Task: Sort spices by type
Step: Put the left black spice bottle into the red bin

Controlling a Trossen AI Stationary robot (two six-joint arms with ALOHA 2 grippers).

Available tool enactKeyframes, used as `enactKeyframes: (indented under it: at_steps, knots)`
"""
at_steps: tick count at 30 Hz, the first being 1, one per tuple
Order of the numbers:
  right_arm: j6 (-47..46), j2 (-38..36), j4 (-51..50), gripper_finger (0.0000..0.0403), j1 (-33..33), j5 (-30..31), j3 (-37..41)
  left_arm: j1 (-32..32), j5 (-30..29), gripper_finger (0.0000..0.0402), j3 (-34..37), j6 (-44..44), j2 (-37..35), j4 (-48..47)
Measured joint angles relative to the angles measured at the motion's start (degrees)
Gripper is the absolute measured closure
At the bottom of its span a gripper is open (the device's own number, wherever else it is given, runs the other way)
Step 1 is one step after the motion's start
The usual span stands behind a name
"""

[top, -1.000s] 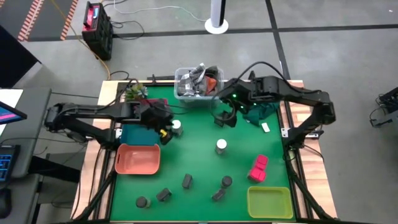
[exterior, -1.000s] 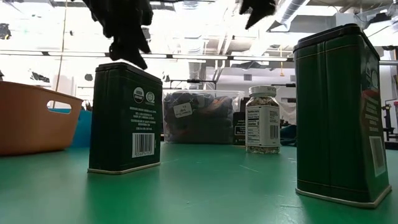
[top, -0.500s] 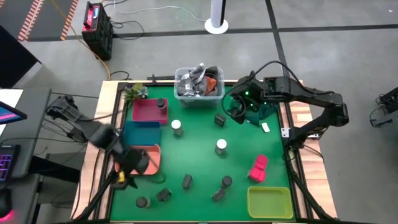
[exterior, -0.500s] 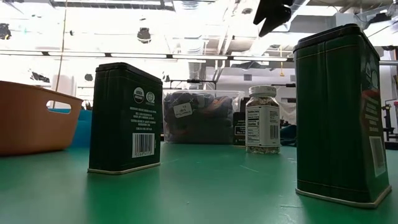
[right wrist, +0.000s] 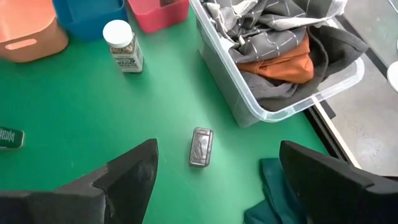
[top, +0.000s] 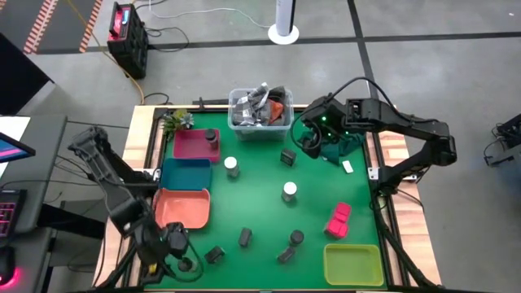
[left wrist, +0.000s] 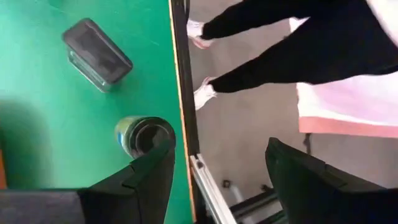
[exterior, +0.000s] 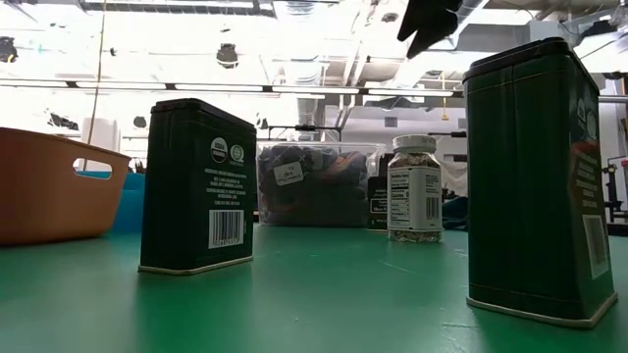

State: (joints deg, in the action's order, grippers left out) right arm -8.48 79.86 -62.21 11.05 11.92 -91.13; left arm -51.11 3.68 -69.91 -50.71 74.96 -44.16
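My left gripper is open and empty above the table's near left corner, next to a dark round jar that stands by one finger in the left wrist view. A dark tin stands just beyond it. My right gripper is open and empty, raised over the far right, above a small dark tin. Two white-topped jars, the pink blocks, more dark tins and a dark jar stand on the green mat. One dark jar sits in the red tray.
Red, blue and orange trays line the left side. A yellow-green tray is near right. A clear bin of cloth and a teal cloth are at the far edge. A person's legs stand past the near edge.
My left gripper has swung from over the trays by the white-topped jar toward the table's near left corner, ending beside the dark round jar. My right gripper has shifted a little toward the right and has since kept still.
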Motion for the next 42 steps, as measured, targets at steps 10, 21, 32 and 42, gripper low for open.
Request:
enactKeyframes:
  at_steps: [10,21,32,42]
  knots:
    - [-0.49,0.01,1.06,0.0042,0.00,-0.02,0.00,-1.47,-4.51,0.0163,-1.39,-1.17,8.35,-1.97]
    - [-0.26,0.01,1.04,0.0042,-0.13,-0.02,0.00,-1.42,-6.75,0.0115,-1.37,-8.20,10.18,-4.94]
    - [-0.03,0.03,1.57,0.0042,0.04,-0.02,0.00,-1.47,-7.58,0.0083,-1.07,-5.01,11.43,-6.85]
    - [-0.03,0.03,1.83,0.0042,0.04,-0.02,0.00,-2.15,-6.17,0.0083,-1.07,2.32,14.47,-6.44]
